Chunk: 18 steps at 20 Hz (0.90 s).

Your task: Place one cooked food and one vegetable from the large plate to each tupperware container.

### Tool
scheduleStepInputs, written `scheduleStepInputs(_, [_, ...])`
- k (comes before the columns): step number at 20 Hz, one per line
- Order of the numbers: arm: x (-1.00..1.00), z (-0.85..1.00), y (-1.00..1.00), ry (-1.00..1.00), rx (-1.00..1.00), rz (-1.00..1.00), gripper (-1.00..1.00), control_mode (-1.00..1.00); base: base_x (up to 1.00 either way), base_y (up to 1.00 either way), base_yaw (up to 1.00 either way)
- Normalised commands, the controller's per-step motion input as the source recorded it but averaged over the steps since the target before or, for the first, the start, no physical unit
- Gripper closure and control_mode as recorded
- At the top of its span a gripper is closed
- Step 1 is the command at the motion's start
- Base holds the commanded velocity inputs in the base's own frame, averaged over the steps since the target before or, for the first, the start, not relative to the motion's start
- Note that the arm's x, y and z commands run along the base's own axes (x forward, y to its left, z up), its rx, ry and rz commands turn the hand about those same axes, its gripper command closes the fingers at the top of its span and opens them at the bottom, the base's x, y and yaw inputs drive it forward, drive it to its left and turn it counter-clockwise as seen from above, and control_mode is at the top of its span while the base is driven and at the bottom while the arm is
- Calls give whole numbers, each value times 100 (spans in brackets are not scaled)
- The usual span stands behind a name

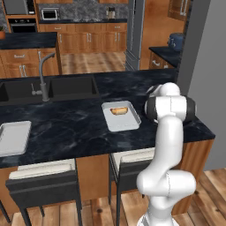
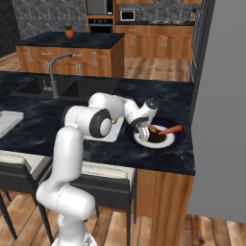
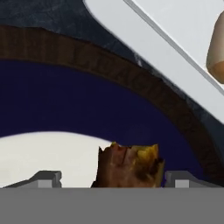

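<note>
From the left base view, one tupperware container (image 1: 121, 115) on the dark surface (image 1: 66, 123) already held a cooked piece. From the right, the tool (image 2: 142, 133) hung over the large plate (image 2: 174, 140). Hand view: fingertips (image 3: 43, 178) apart, straddling a brown morsel (image 3: 129, 166); centring before closing looked wise.

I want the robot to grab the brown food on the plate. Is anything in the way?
Nothing visible is. In the hand view the brown food piece sits right between the end effector tips on the large plate. From the right base view, the end effector hangs just over the plate.
</note>
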Motion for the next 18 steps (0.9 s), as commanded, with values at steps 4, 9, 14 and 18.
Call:
scheduleStepInputs(4, [-3, -88, 9, 16, -3, 3, 100, -100, 0, 0, 0])
scheduleStepInputs(9, [-35, -84, 0, 7, 0, 4, 100, -100, 0, 0, 0])
scheduleStepInputs(14, [-97, -35, 1, -21, 0, 0, 100, -100, 0, 0, 0])
scheduleStepInputs(18, [-79, 32, 46, -33, -2, 0, 100, -100, 0, 0, 0])
